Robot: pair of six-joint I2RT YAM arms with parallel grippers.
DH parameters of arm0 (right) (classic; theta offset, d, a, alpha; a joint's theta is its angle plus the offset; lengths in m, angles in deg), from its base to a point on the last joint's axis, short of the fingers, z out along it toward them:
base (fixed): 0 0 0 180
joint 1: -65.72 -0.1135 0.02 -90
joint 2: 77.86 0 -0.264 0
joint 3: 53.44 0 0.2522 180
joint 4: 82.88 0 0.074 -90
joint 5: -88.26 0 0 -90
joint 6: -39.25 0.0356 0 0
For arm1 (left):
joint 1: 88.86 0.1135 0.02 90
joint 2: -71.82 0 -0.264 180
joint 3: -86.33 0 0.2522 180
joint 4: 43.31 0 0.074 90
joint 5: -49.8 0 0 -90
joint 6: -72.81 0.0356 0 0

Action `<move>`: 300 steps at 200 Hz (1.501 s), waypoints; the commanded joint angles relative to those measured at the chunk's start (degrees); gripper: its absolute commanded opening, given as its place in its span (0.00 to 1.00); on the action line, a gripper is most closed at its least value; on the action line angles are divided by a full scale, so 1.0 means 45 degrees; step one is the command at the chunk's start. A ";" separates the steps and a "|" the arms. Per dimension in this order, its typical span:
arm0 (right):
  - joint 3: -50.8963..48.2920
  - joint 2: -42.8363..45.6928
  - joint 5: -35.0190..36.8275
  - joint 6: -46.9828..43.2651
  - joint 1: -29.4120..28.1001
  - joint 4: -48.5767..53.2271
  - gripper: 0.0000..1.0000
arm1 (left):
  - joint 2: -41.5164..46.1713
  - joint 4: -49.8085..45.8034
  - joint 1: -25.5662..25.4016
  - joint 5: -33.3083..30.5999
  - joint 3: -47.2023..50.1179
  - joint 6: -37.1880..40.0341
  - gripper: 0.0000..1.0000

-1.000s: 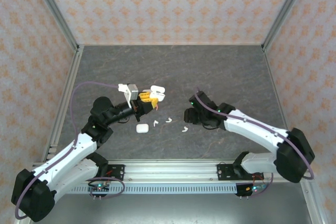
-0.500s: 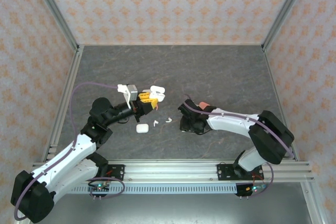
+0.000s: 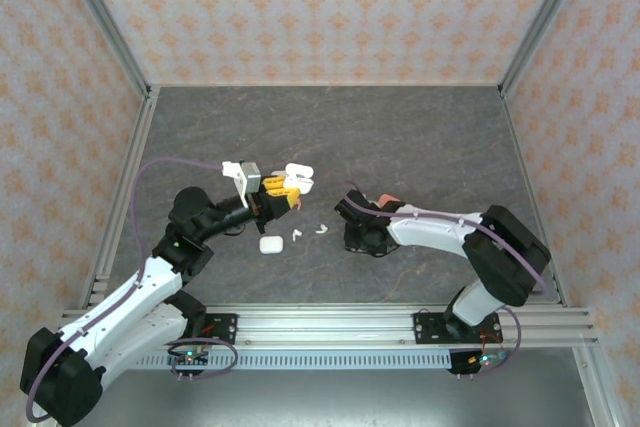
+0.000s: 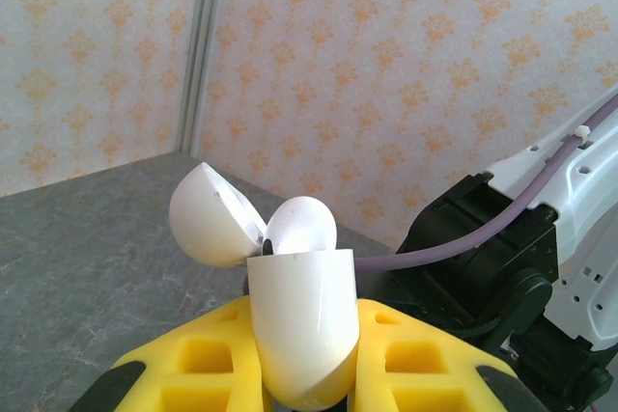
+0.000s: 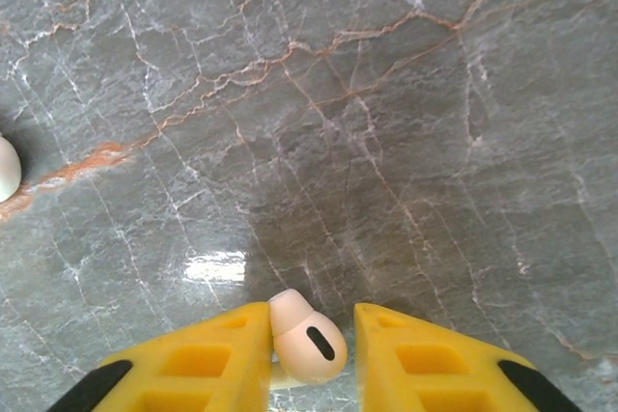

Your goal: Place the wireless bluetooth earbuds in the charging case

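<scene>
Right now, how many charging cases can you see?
2. One open charging case is held in the left jaws; one closed charging case lies on the table. Others may be hidden.

Right claw (image 5: pixel 309 314) hides the earbud (image 5: pixel 307 343) stem.

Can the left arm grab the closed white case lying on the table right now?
Probably not yet. The closed case lies uncovered on the table, near the left fingers, but they are full, clamped on the open case.
</scene>
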 commanded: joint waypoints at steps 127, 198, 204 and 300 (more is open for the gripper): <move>0.1308 0.5812 0.2299 -0.9483 -0.0113 -0.0131 0.20 | -0.0017 0.1461 -0.0118 0.0067 0.0161 -0.1236 0.00; 0.3426 0.7599 0.0599 -1.4682 -0.0133 -0.1286 0.20 | -0.0483 0.2600 -0.0313 0.0395 -0.0210 -0.2031 0.00; 0.3632 0.7540 0.0418 -1.4922 -0.0149 -0.1313 0.20 | -0.0541 0.2700 -0.0352 0.0419 -0.0265 -0.2080 0.00; 0.4608 0.6837 -0.1272 -1.6907 -0.0387 -0.2031 0.20 | -0.1368 0.3333 -0.0804 0.0725 -0.0833 -0.2639 0.00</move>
